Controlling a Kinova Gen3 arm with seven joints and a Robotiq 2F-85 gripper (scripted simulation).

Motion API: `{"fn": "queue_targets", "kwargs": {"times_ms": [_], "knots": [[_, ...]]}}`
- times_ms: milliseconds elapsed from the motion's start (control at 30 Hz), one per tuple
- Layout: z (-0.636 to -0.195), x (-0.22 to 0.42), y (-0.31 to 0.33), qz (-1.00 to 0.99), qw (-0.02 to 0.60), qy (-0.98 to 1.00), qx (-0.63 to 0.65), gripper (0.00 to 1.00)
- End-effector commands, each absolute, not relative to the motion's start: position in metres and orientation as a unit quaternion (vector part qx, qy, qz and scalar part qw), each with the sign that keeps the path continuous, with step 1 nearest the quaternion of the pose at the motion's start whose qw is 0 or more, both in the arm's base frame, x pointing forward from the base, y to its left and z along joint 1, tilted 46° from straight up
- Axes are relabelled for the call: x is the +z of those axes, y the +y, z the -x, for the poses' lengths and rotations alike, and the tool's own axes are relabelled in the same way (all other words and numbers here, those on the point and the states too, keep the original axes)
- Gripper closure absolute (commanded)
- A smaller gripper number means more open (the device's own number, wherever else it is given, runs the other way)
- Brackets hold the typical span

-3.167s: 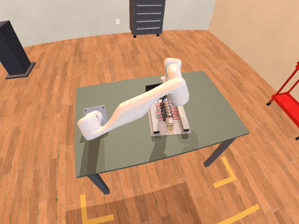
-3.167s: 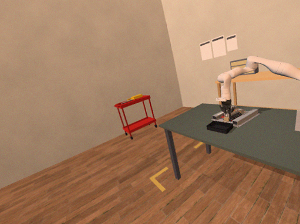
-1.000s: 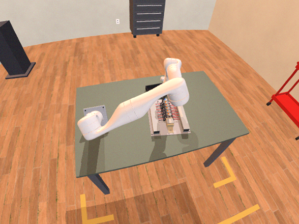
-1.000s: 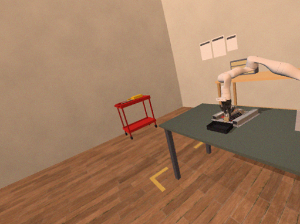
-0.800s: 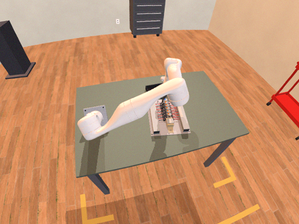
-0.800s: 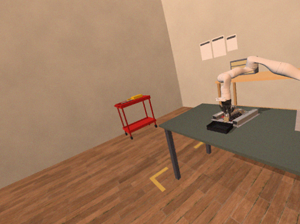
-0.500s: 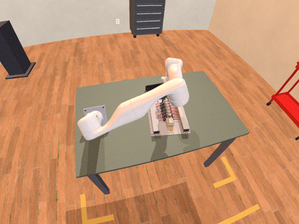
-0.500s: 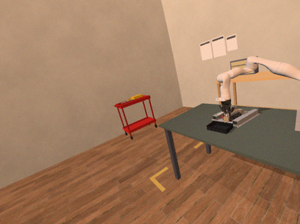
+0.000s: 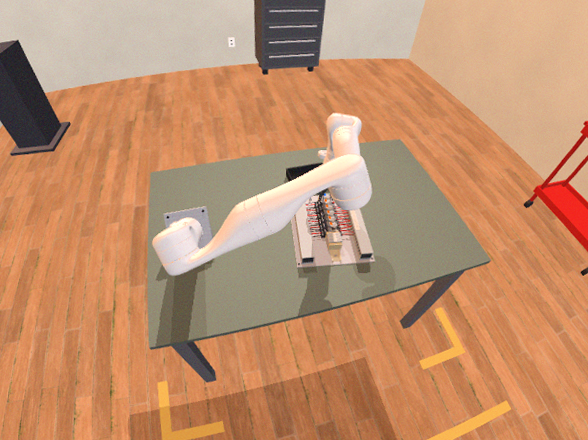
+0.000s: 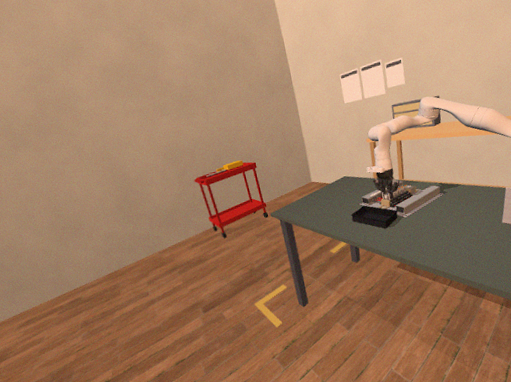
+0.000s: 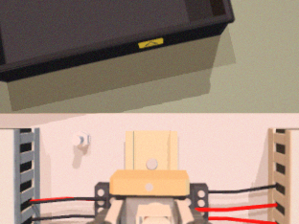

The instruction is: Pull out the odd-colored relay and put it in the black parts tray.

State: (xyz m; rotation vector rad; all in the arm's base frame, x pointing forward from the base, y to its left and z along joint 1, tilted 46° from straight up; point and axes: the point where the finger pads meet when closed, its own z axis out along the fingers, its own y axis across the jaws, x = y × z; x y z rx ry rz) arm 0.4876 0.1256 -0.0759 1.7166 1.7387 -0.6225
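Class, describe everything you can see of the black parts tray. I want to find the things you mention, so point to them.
The black parts tray [image 9: 302, 170] [image 10: 374, 217] [image 11: 115, 59] is a shallow, open-topped rectangle with low walls, plastic-looking, with a small yellow label outside one wall. It sits upright on the green table [image 9: 220, 295] [image 10: 433, 239] [image 11: 268, 72], beside the relay panel [image 9: 322, 260] [image 10: 407, 214] [image 11: 57, 168], not touching it. The interior is only partly visible.
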Motion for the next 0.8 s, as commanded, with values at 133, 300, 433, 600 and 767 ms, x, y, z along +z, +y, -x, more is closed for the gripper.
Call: {"fn": "queue_targets", "kwargs": {"times_ms": [133, 300, 433, 600, 767], "knots": [[-0.4881, -0.0752, 0.1268, -0.65, 0.301, 0.656, -0.238, 1.0], [-0.488, -0.0752, 0.1268, -0.649, 0.303, 0.656, -0.236, 1.0], [-0.4878, -0.0752, 0.1268, -0.648, 0.306, 0.657, -0.234, 1.0], [-0.4875, -0.0752, 0.1269, -0.646, 0.311, 0.659, -0.229, 1.0], [-0.4874, -0.0752, 0.1269, -0.645, 0.311, 0.659, -0.228, 1.0]]}}
